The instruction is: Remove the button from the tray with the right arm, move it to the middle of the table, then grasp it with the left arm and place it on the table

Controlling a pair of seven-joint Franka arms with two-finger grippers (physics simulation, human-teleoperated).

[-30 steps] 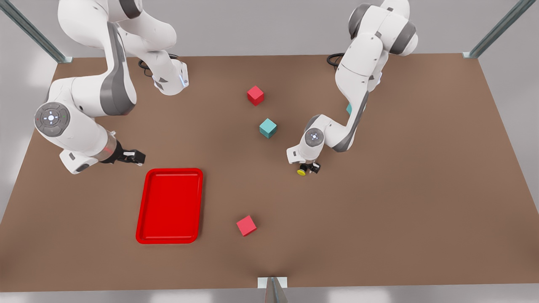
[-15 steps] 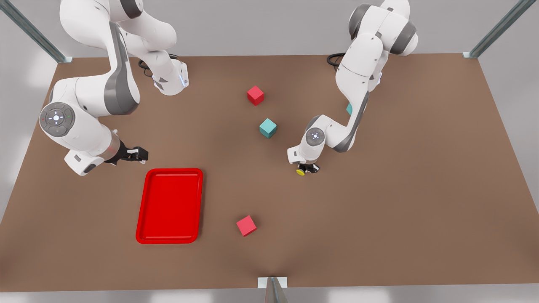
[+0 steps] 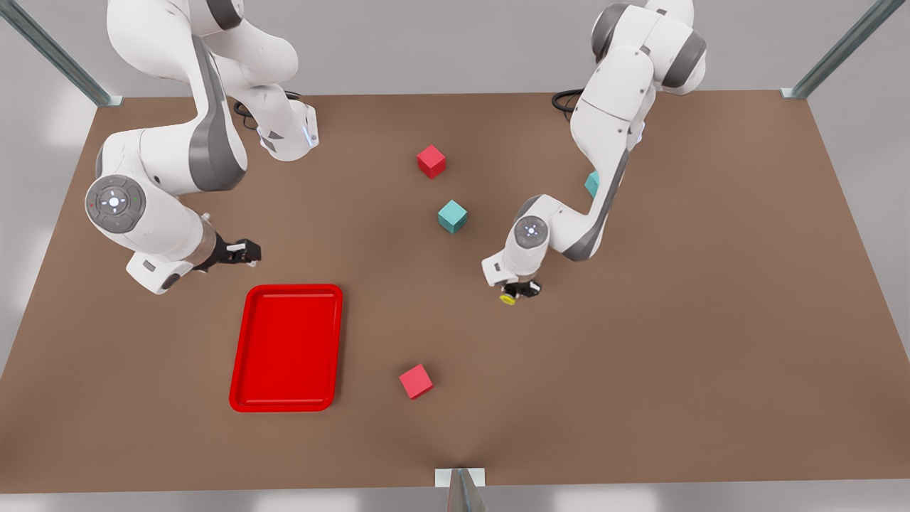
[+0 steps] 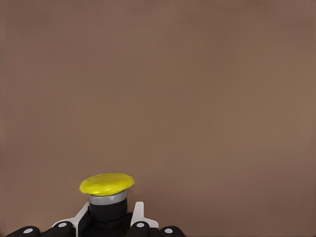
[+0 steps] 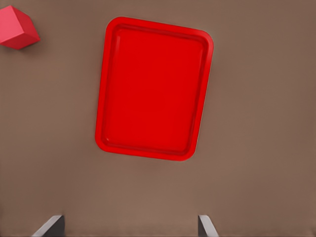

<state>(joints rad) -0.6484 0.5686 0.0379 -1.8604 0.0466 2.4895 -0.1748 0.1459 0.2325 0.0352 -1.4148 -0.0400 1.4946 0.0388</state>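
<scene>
Yellow-capped button (image 3: 508,299) sits clamped in left claw (image 4: 112,223), cap toward 7 o'clock, low over mid-desk (image 3: 675,320). Bare brown all round. Right claw (image 3: 245,252), fingers spread, empty, hangs at 12 o'clock of tray (image 3: 286,348).

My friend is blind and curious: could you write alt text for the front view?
The left gripper holds the yellow-capped button low over the brown table, mid-table. The right gripper waits, open, beside the empty red tray.

One button (image 3: 507,299), one tray (image 3: 286,348) — two red cubes (image 3: 431,161), two teal cubes (image 3: 452,216).
</scene>
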